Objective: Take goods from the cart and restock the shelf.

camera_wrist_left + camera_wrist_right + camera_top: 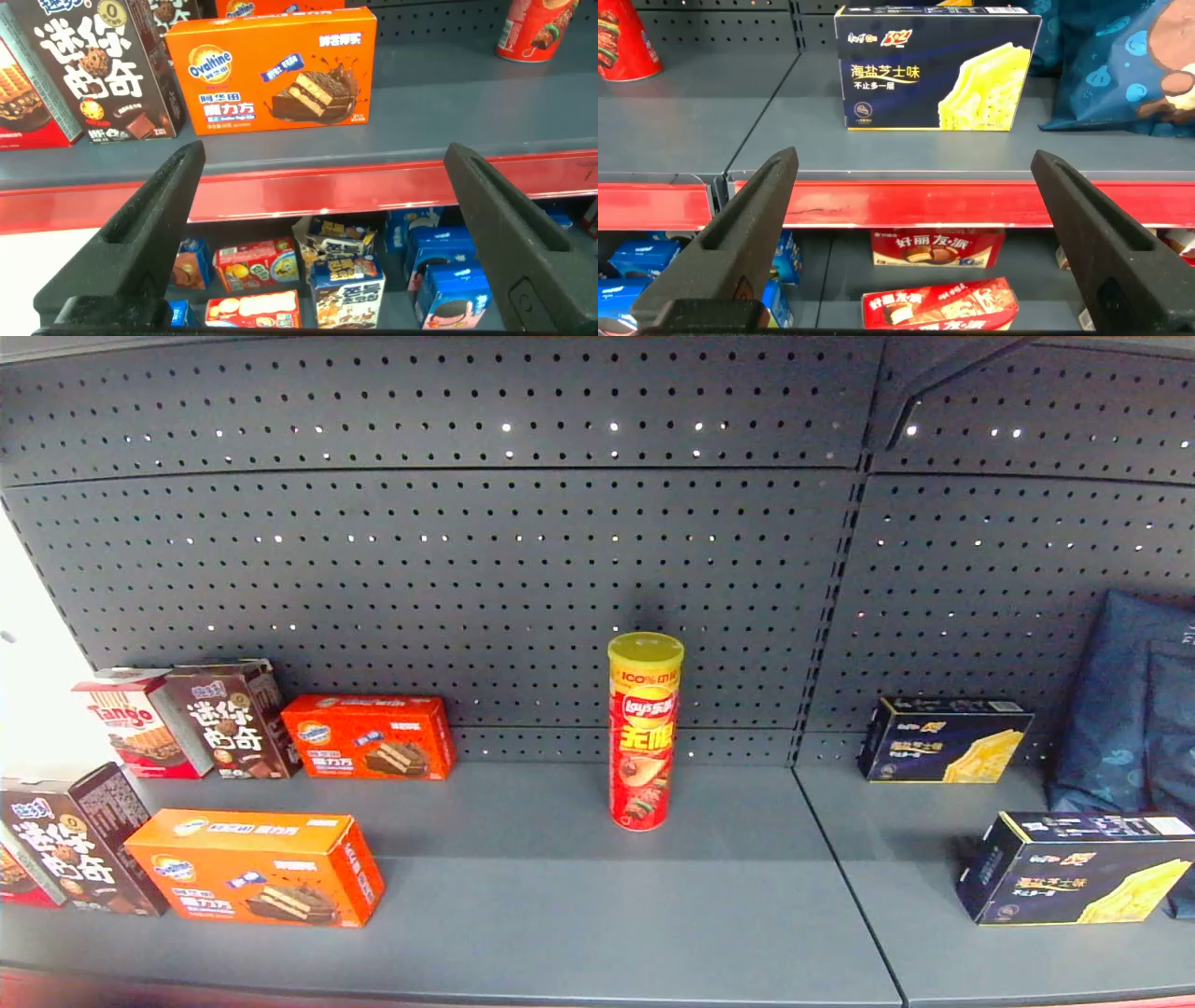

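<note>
The left pincer [324, 154] points straight at the shelf [448, 131], just short of its red front lip [327, 187]. Its jaws are spread wide and hold nothing, and the orange box [271, 70] stands just behind the lip. The right pincer [915, 157] is posed the same way, released and empty, facing a dark blue box [934, 70]. A chip can [644, 733] stands upright mid-shelf, with bare deck to either side and in front.
</note>
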